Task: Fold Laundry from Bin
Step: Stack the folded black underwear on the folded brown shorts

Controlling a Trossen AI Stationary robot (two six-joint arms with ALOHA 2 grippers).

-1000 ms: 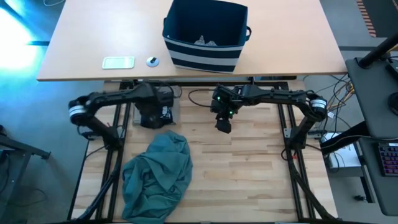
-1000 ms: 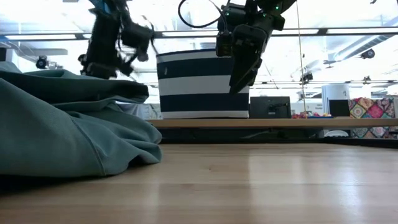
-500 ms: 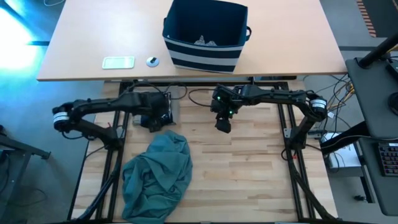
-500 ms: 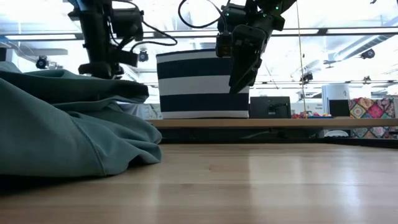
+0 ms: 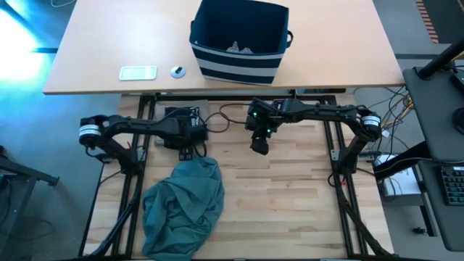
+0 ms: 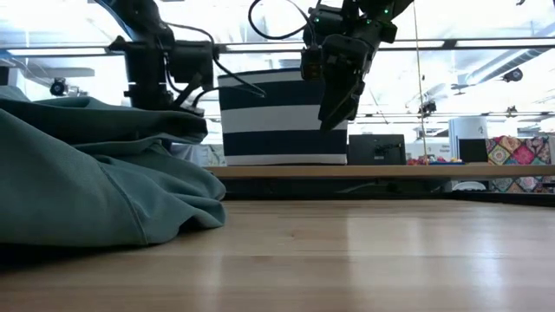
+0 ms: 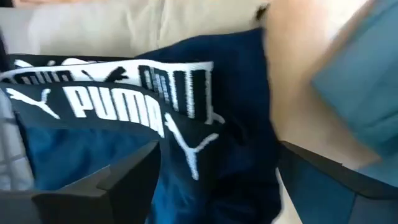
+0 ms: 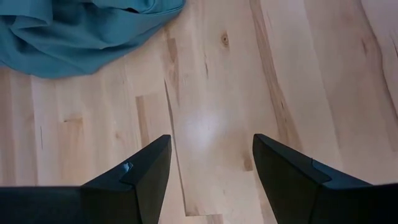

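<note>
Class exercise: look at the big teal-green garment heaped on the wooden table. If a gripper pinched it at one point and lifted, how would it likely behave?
The teal-green garment lies in a crumpled heap with soft folds, so it would probably droop, not hold shape. It spreads wide, so much would likely drag along the wooden table. Pushed, it would probably bunch up.

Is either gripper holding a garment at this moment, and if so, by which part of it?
Nothing is held. The left gripper is open above the navy garment, and the right gripper is open above the bare table.
</note>
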